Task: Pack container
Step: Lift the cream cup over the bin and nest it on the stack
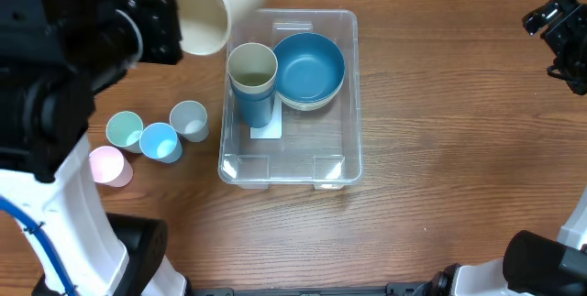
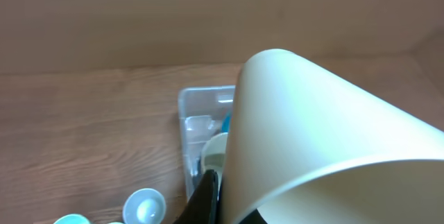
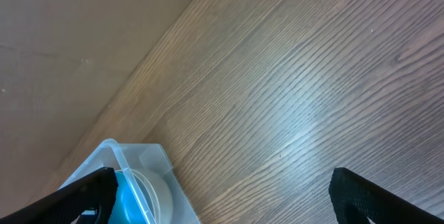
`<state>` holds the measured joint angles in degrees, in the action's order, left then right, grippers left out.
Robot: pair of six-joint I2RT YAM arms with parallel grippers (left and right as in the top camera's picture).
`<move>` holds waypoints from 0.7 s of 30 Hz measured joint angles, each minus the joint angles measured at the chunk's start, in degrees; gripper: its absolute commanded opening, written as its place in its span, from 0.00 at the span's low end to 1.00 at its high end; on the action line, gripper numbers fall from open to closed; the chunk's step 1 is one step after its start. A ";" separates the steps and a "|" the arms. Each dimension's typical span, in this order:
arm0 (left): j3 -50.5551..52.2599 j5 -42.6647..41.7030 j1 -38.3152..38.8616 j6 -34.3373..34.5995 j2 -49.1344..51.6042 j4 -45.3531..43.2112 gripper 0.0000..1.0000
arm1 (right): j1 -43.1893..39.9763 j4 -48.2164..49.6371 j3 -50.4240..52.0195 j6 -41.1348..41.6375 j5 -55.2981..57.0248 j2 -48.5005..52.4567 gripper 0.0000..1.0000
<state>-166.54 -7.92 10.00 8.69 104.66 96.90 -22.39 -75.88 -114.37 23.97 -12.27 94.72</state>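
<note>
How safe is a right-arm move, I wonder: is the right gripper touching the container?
Apart. The overhead view shows a wide stretch of bare table between the right gripper and the container.

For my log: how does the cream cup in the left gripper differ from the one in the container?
The held cup is tilted in the air; the packed cup stands upright in the container. The held cup is alone; the packed cup sits in a blue cup. Both are cream.
</note>
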 measured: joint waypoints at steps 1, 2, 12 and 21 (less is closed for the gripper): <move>1.22 0.42 1.31 -0.17 0.00 0.04 0.04 | 0.00 0.00 0.00 0.02 0.02 0.00 1.00; 2.43 0.96 2.14 -0.33 0.13 0.04 0.04 | 0.00 0.00 0.00 -0.02 0.02 0.00 1.00; 11.63 6.54 3.91 -0.33 1.01 0.17 0.04 | -0.02 0.00 0.00 0.00 0.02 0.00 1.00; 13.16 6.71 3.91 -0.35 0.98 0.13 0.04 | 0.00 0.00 0.00 -0.02 0.04 0.00 1.00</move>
<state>-153.38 -1.21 13.91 8.34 105.65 97.03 -22.39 -75.88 -114.37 23.94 -12.23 94.72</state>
